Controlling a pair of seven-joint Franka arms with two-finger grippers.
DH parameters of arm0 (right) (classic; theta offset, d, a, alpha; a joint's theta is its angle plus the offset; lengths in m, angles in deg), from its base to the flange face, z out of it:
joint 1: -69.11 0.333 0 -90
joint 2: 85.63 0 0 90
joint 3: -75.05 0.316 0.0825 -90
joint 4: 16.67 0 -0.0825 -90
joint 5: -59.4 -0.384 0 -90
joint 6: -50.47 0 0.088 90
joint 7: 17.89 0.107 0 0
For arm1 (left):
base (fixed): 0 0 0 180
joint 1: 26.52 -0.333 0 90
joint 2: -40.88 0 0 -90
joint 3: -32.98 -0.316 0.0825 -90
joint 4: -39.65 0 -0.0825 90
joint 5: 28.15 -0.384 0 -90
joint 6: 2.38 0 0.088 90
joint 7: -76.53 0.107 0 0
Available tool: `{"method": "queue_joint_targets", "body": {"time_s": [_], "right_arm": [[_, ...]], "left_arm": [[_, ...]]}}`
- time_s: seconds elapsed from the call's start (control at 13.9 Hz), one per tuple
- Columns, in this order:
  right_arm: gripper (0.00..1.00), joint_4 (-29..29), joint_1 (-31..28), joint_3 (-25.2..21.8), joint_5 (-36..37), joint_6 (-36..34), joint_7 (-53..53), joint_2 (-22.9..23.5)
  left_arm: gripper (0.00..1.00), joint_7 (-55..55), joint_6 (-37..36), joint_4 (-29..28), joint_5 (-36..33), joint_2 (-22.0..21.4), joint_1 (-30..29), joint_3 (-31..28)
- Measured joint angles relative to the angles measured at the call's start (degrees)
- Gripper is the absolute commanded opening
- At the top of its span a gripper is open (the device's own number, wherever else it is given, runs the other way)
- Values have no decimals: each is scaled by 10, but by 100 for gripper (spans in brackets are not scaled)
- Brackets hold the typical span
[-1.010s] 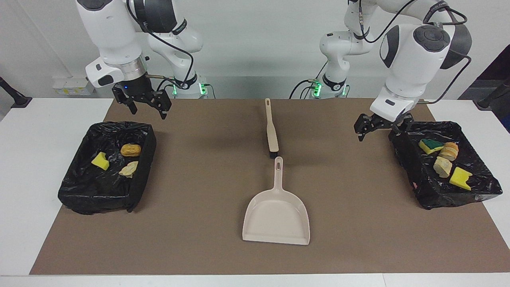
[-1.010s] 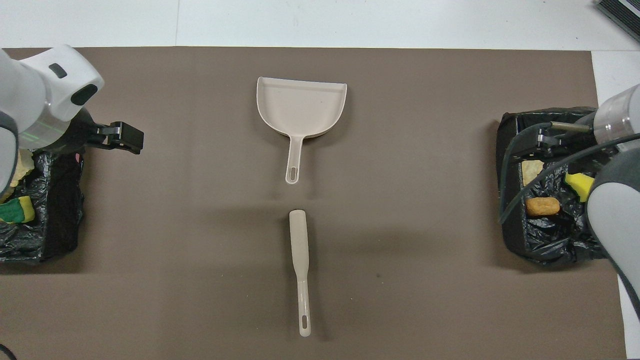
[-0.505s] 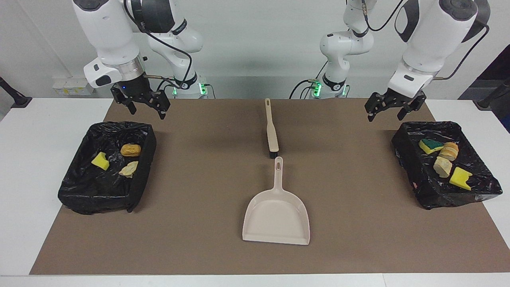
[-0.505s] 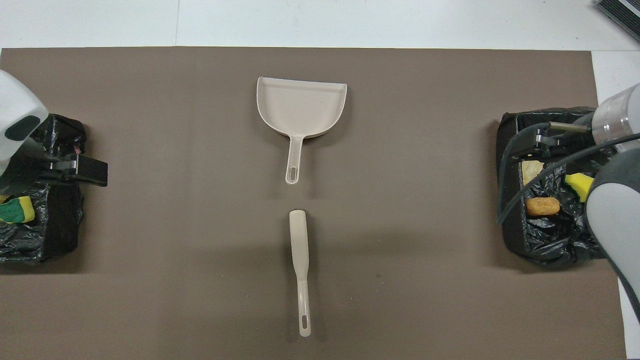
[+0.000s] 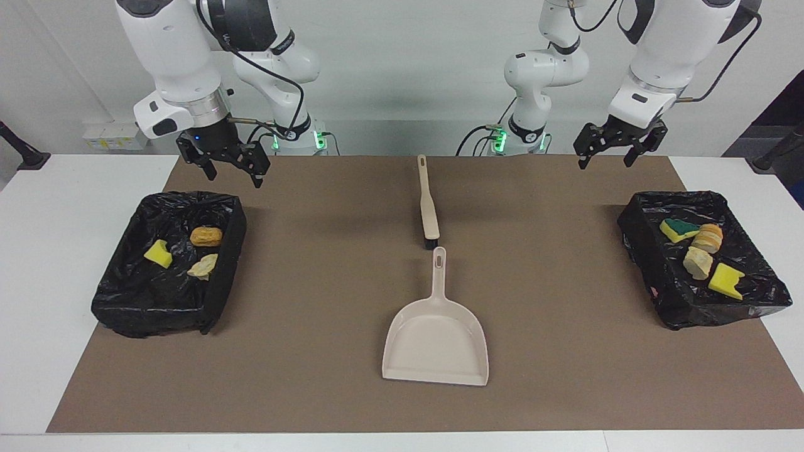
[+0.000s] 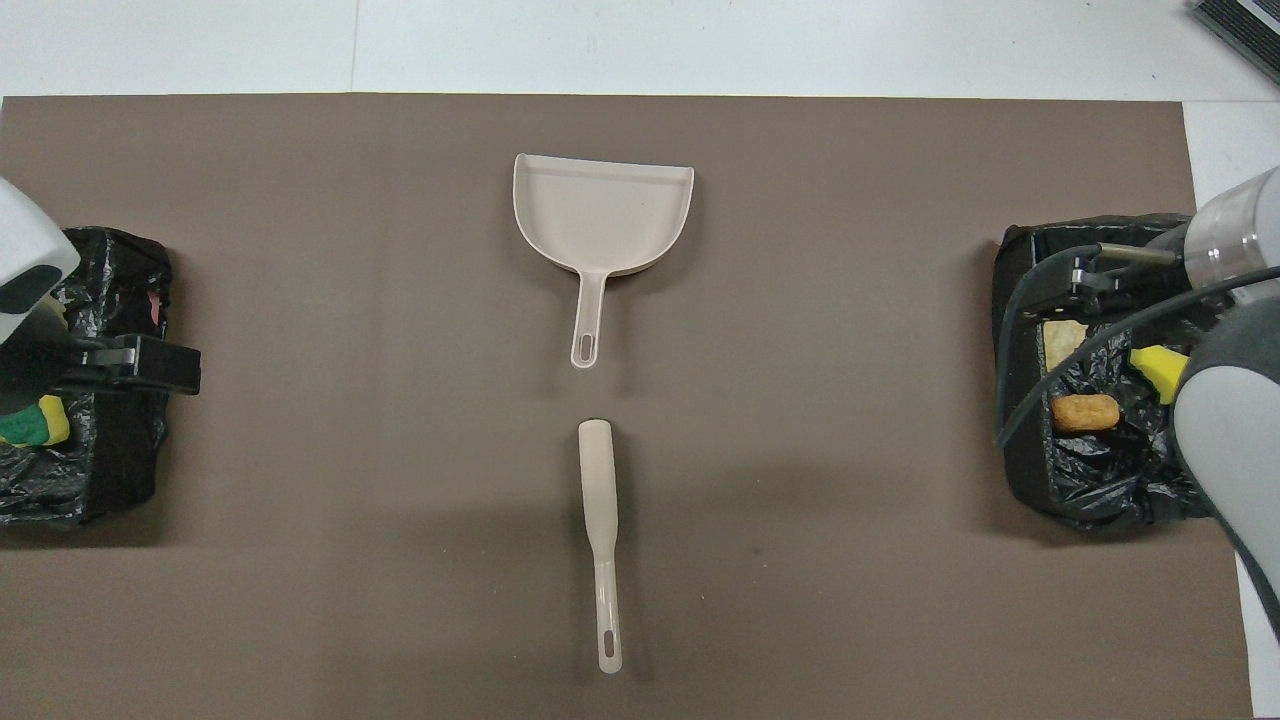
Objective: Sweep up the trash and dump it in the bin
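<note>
All the trash [image 5: 698, 248] already lies in the two black bins [image 5: 217, 276], so we keep both tools, left tool [image 5: 615, 143] and right tool [image 5: 226, 160], released and raised, clear of the dustpan [image 5: 436, 342] and brush [image 5: 428, 204].

Beige dustpan [image 5: 435, 342], black bins [image 5: 164, 263]

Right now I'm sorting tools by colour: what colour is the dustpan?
Beige dustpan; clearest in the facing view.
</note>
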Motion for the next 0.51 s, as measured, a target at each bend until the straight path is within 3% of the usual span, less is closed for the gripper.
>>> {"method": "queue_joint_targets", "body": {"time_s": [0.51], "right_arm": [[100, 0, 0, 0, 0, 0, 0, 0]], "left_arm": [[100, -2, 22, 12, 23, 0, -13, -8]]}}
